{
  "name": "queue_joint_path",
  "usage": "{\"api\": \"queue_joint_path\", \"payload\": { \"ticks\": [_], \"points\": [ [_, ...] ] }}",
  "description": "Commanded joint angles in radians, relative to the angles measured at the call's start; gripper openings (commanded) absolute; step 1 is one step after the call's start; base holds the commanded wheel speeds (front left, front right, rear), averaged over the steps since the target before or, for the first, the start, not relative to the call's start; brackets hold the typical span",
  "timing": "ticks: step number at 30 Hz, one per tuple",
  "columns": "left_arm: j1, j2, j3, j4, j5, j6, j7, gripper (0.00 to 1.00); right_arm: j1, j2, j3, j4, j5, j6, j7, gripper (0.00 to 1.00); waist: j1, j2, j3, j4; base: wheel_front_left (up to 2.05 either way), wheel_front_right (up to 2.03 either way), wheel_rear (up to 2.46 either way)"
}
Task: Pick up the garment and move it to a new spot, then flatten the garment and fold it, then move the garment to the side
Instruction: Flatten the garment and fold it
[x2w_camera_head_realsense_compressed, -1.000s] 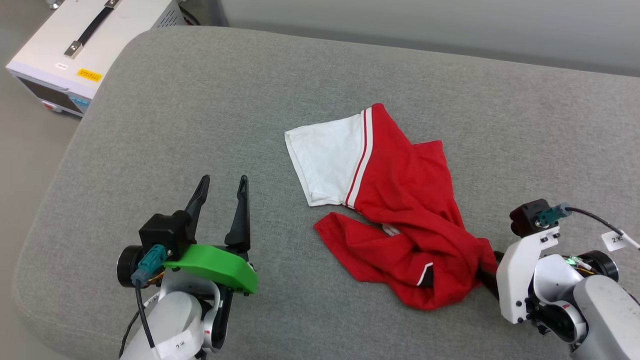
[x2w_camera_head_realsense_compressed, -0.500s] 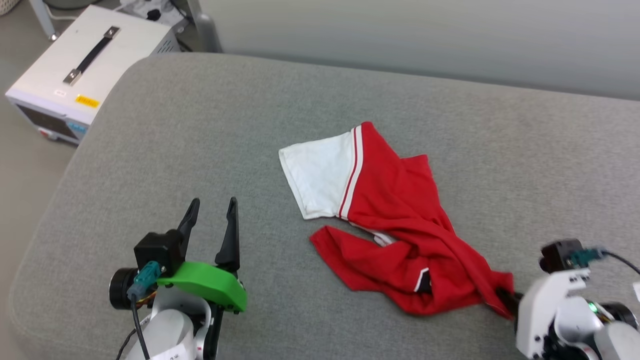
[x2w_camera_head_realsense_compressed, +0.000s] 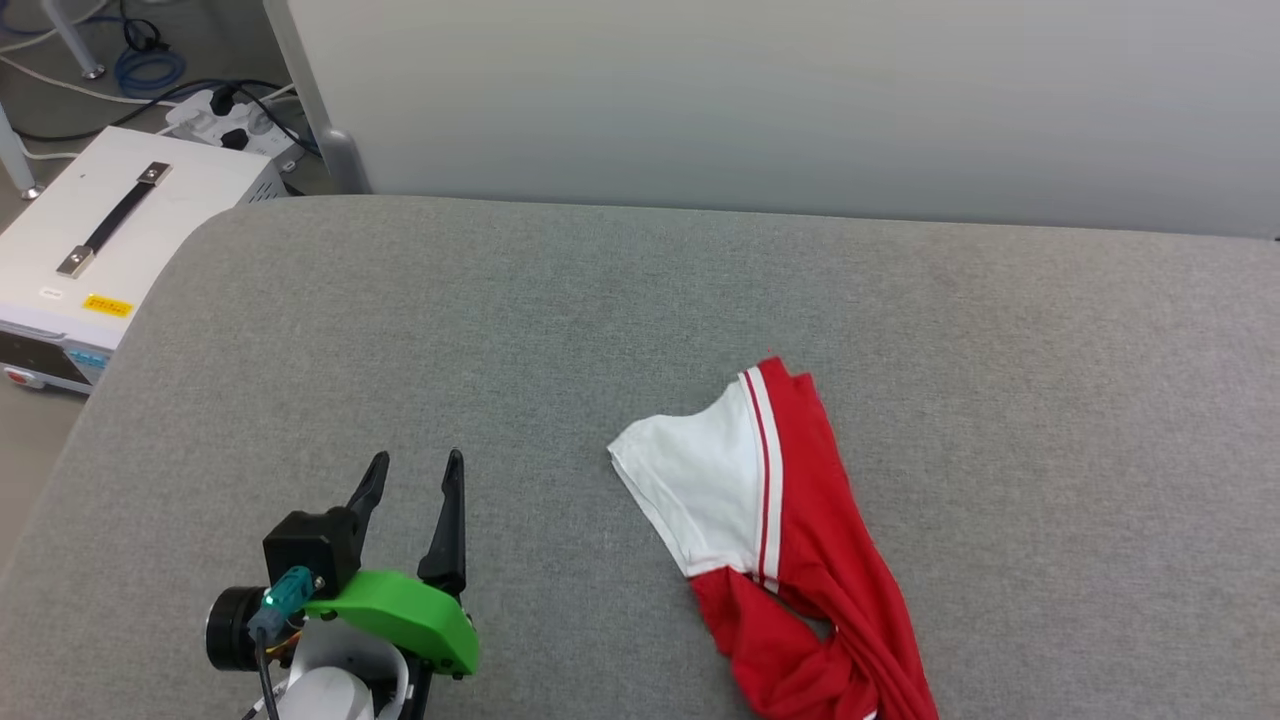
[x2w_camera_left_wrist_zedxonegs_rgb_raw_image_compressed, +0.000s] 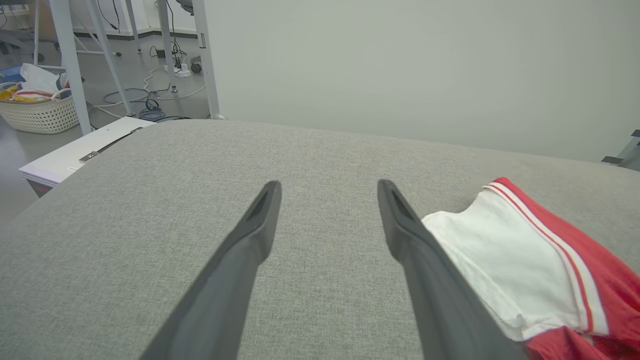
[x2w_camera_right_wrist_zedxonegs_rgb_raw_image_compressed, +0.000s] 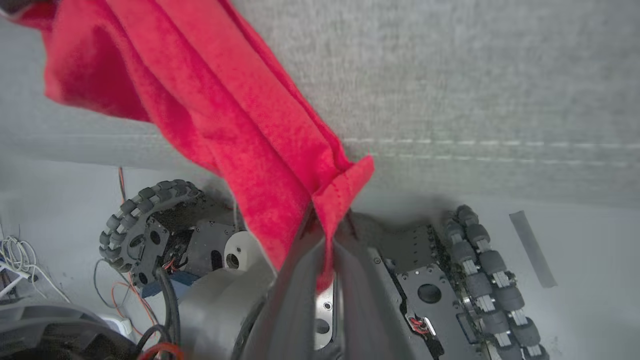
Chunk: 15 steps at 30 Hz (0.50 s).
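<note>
Grey woven fabric covers the bench (x2w_camera_head_realsense_compressed: 500, 330), which has a rounded left corner and wide bare room left of, beyond and right of the garment (x2w_camera_head_realsense_compressed: 800, 560). The garment lies toward the near edge, right of centre, its white sleeve with red-white striped trim spread flat and its red body trailing off the bottom of the head view. In the right wrist view the red cloth stretches past the bench's stitched edge to the right gripper (x2w_camera_right_wrist_zedxonegs_rgb_raw_image_compressed: 327, 225), whose fingers are pinched together on a hemmed fold, with the robot's wheeled base (x2w_camera_right_wrist_zedxonegs_rgb_raw_image_compressed: 145, 220) below. The left gripper (x2w_camera_head_realsense_compressed: 416, 457) sits over bare fabric left of the sleeve, fingers apart and holding nothing. A pale partition (x2w_camera_head_realsense_compressed: 800, 100) stands behind; a white box (x2w_camera_head_realsense_compressed: 100, 250) and cables (x2w_camera_head_realsense_compressed: 140, 60) lie on the floor at left.
</note>
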Motion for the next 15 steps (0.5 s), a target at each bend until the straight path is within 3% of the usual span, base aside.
{"api": "queue_joint_path", "payload": {
  "ticks": [1, 4, 5, 15],
  "points": [
    [0.017, 0.009, 0.001, -0.004, -0.006, 0.007, 0.004, 1.00, 0.018, 0.003, -0.003, -0.007, 0.000, -0.001, 0.005, 0.00, 0.0000, 0.0000, -0.003, -0.004, 0.00, 0.00, 0.00],
    [0.031, 0.014, 0.002, -0.006, -0.009, 0.012, 0.009, 1.00, 0.026, 0.012, 0.001, -0.011, 0.008, -0.001, -0.014, 0.00, 0.0000, 0.0000, -0.005, -0.006, 0.00, 0.00, 0.00],
    [0.035, 0.016, 0.002, -0.007, -0.011, 0.013, 0.010, 1.00, 0.016, 0.014, -0.006, -0.016, 0.012, -0.001, -0.044, 0.97, 0.0000, 0.0000, -0.006, -0.006, 0.00, 0.00, 0.00],
    [0.053, 0.024, 0.001, -0.018, -0.019, 0.026, 0.021, 1.00, -0.130, 0.018, -0.046, -0.061, -0.049, -0.001, -0.490, 1.00, 0.0000, 0.0000, -0.022, 0.004, 0.00, 0.00, 0.00]
  ]
}}
